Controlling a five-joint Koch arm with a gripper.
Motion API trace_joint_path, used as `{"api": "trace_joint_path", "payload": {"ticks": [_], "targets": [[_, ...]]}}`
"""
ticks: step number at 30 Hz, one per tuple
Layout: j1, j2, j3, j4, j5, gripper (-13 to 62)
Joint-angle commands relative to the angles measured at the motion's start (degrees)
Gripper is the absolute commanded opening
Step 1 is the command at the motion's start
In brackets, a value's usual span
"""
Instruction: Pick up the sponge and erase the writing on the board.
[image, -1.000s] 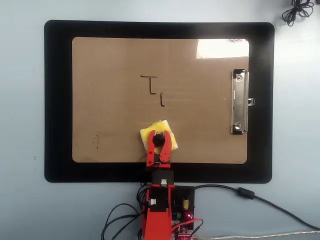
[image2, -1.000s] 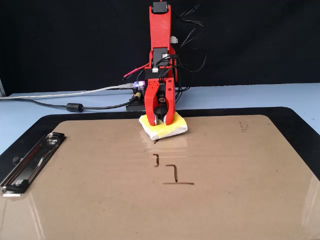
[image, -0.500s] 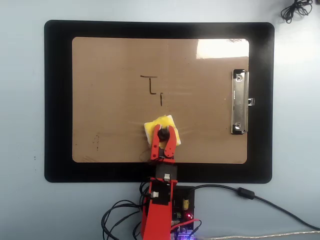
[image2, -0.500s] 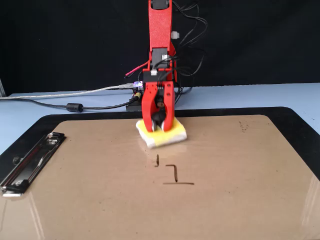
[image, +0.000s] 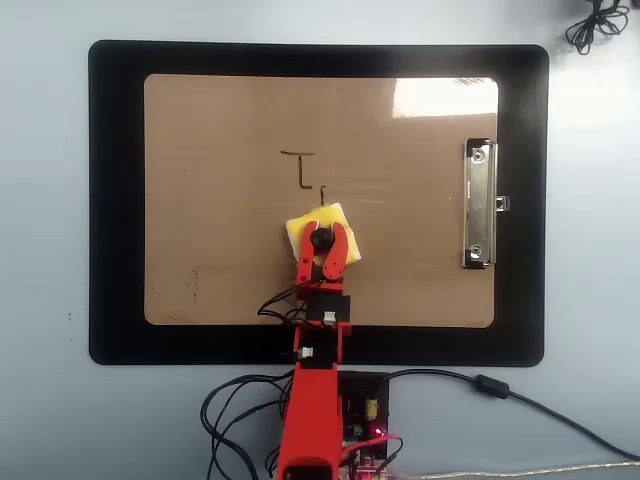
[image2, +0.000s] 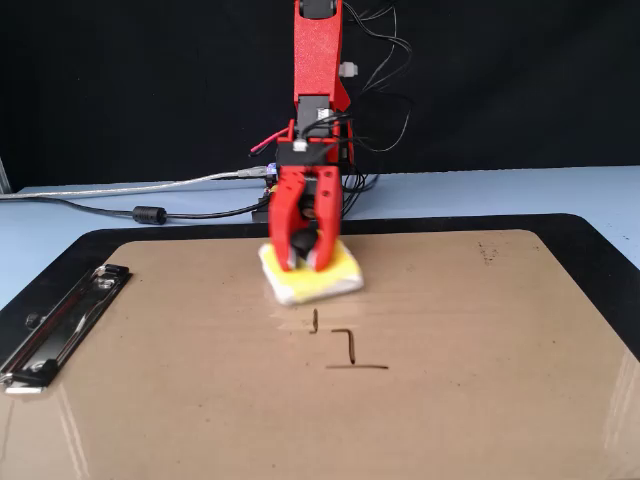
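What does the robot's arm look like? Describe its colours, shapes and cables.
The arm is bright red plastic in boxy, flat-sided segments with black joint blocks. Its end effector has two curved red fingers. Thin black and red cables loop along it, gathering at the base.

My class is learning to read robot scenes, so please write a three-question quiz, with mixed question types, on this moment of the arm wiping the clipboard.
1. True or false: the gripper is shut on the black knob of the sponge.
2. In the overhead view, on which side of the board is the silver clip? A) left B) right C) bottom
3. Fill in: the sponge's far edge sits just short of the remaining ______.

Key
1. True; both red jaws close around the knob.
2. B.
3. writing; an angled line and a short dash are still on the board.
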Motion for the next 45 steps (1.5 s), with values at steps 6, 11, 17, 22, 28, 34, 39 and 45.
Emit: {"api": "trace_joint_path", "payload": {"ticks": [6, 11, 17, 22, 28, 34, 39, 45], "targets": [[-0.3, 32.2, 25.2, 0.5, -3.3, -7.9], [1.3, 31.0, 23.9, 2.7, -2.5, -7.9], [1.4, 4.7, 4.0, 2.3, -2.5, -8.0], [1.1, -20.8, -22.9, 2.0, -2.5, -7.9], [0.9, -23.8, -25.3, 2.5, -2.6, -7.9], [1.3, 9.4, 5.5, 3.8, -2.5, -8.0], [2.5, 19.2, 12.4, 7.3, -2.5, -8.0], [1.4, -6.0, -8.9, 5.1, -2.5, -8.0]]}}
